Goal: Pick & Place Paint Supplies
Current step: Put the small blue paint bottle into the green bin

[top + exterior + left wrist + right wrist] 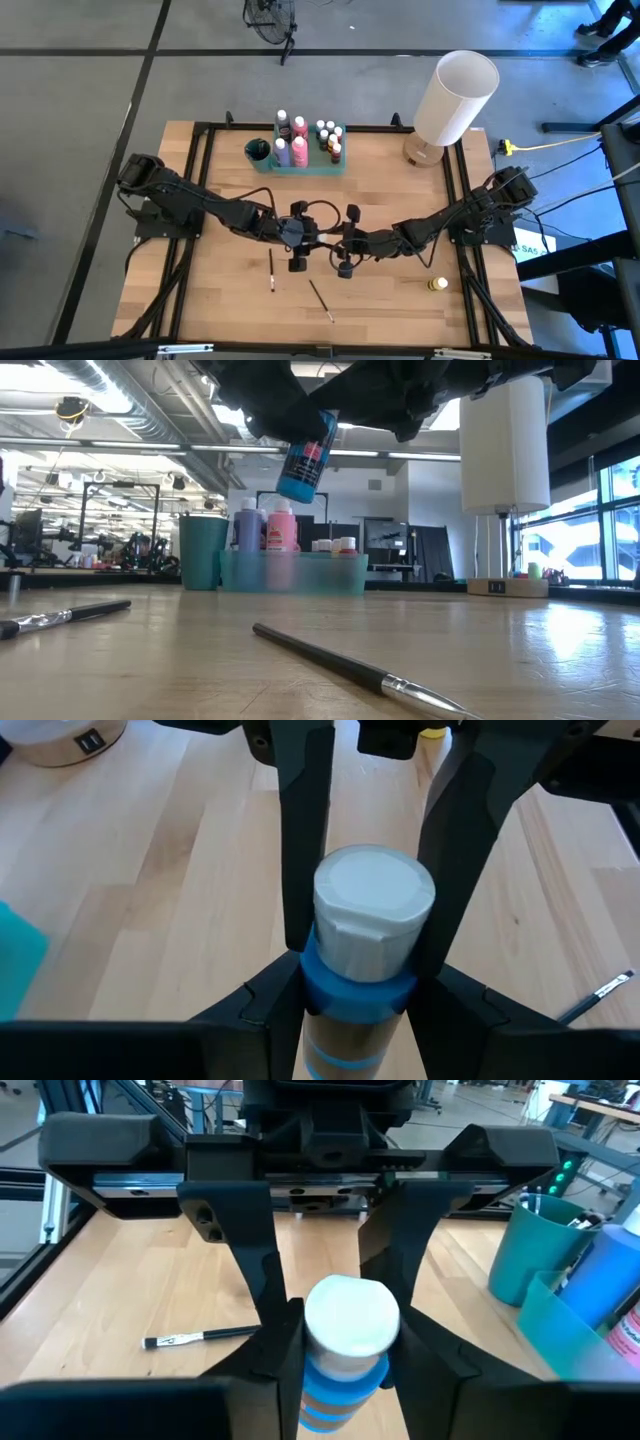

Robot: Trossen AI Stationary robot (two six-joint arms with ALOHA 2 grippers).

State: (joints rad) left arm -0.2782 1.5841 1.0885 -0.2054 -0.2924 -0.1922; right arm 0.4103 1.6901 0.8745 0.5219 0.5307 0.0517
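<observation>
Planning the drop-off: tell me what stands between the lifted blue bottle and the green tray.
Nothing visible: bare table lies between the blue bottle and the tray. The tray itself already holds many bottles.

The wooden table (pixel 230 300) carries two paintbrushes (pixel 271 270) (pixel 320 300), a yellow bottle (pixel 437 285) (lying near the right edge), a green tray (pixel 310 165), a teal cup (pixel 257 151) — and a white lamp (pixel 452 100).
</observation>
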